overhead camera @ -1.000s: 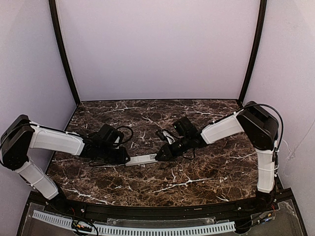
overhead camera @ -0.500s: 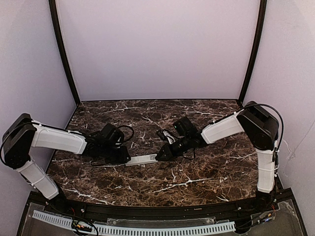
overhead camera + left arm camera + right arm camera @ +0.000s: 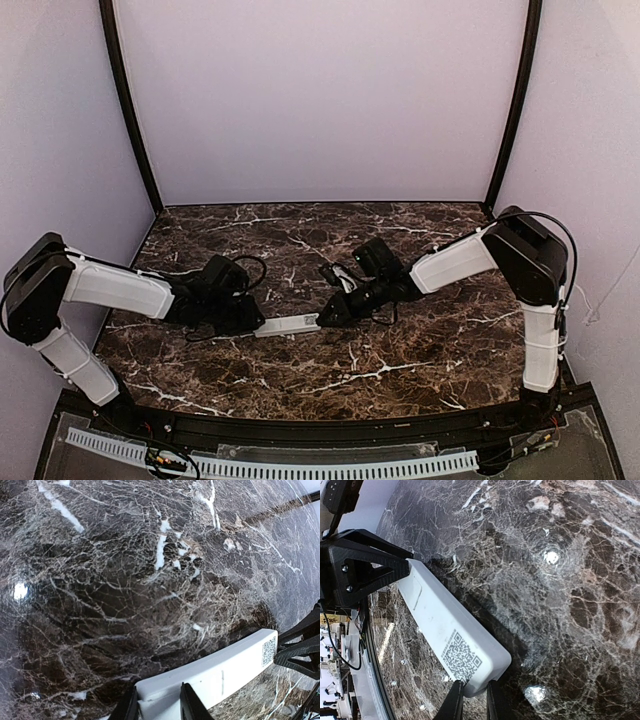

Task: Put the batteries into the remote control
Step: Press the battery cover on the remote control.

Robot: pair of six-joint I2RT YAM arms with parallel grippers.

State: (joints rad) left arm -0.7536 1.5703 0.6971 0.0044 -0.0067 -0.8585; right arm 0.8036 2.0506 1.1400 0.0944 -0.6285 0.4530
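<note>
Centrally, the remote (image 3: 288,324) spanned the gap between the two arms, low over the table (image 3: 400,370); whether it rested on the marble or hung just clear could not be told. At left, the left gripper (image 3: 250,322) was clamped on the remote's plain end, one finger at the short end's corner, the other over the broad face. At right, the right gripper (image 3: 325,318) pinched the opposite end, beside the code label (image 3: 461,661), with only the tips of its fingers over the corner. No batteries appeared in any view, and the face shown had no open slot. The main hazard was judged to be the shallow right-hand hold: any pull or twist along the bar could slip that corner free and leave the remote swinging from the left grasp. A second hazard was opposed motion of the arms, which could bend or lever the slim case. A third was scraping the underside on the table if either wrist dipped.
</note>
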